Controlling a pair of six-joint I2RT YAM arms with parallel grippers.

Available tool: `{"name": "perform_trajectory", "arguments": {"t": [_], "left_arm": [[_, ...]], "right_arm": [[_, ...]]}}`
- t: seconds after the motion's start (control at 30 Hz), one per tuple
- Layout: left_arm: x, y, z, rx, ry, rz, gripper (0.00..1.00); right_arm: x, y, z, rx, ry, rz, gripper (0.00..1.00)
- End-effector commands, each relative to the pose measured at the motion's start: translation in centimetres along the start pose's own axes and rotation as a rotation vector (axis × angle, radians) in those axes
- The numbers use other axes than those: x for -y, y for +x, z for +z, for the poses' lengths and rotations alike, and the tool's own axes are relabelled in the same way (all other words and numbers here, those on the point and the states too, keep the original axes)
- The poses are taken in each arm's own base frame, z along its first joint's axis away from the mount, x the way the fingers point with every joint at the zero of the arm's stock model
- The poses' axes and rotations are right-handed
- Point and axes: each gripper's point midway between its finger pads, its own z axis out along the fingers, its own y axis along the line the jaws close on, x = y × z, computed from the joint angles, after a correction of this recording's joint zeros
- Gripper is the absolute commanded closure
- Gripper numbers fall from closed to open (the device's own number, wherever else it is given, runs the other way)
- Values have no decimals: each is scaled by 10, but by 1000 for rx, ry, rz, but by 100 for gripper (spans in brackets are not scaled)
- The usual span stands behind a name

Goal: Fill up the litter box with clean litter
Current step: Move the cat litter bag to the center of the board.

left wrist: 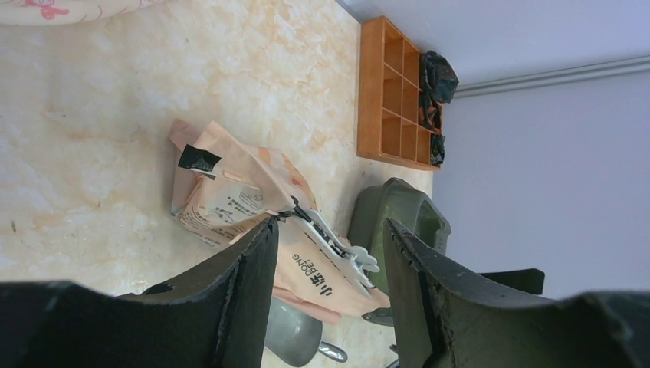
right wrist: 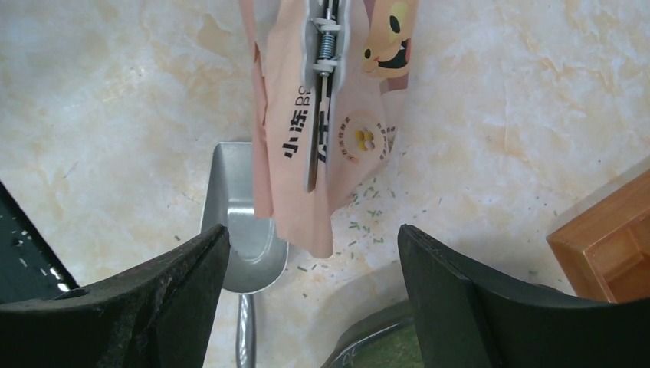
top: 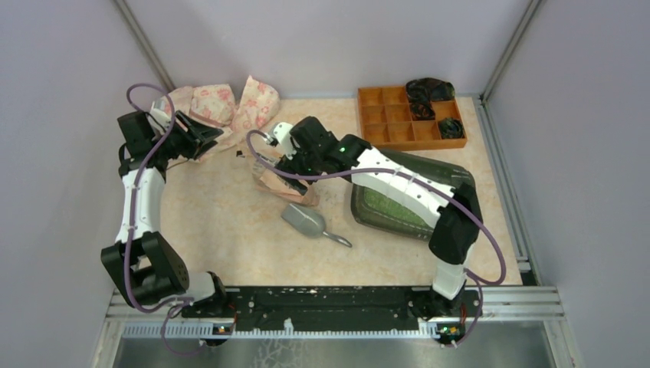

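Two sets of jaws stand empty: the right arm's spread wide above the clipped peach bag [right wrist: 295,115] and grey scoop [top: 303,221] at centre, the left arm's half-open at ten o'clock. The litter box [top: 359,213] sits at three o'clock, green clean litter [top: 387,205] inside. Filling looks partway; next, probably, a grasp on the clipped bag. Marbled beige bench [top: 222,222], stray granules [right wrist: 368,222], lilac walls [top: 322,38].
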Motion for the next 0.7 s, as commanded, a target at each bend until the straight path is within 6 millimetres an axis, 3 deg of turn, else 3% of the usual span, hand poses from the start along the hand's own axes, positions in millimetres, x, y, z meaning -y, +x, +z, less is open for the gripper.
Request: {"name": "perform_trajectory", "arguments": {"t": [0.0,0.33,0.47,0.57,0.67], "left_arm": [[8,-4,-9,28,-3,39,41],[14,-1,-17,41,-16,53,42],[16,0,-19,41,-15,53,42],[18,1,-20,42,-11,55,42],[19,1,-20,42,-10,56,42]], "right_arm": [[0,-31,-18,154,-19,23,20],[15,-7,18,46,73,21,21],[11,-6,31,37,47,21,26],[9,0,40,10,44,27,34],[12,4,47,-11,59,40,56]]}}
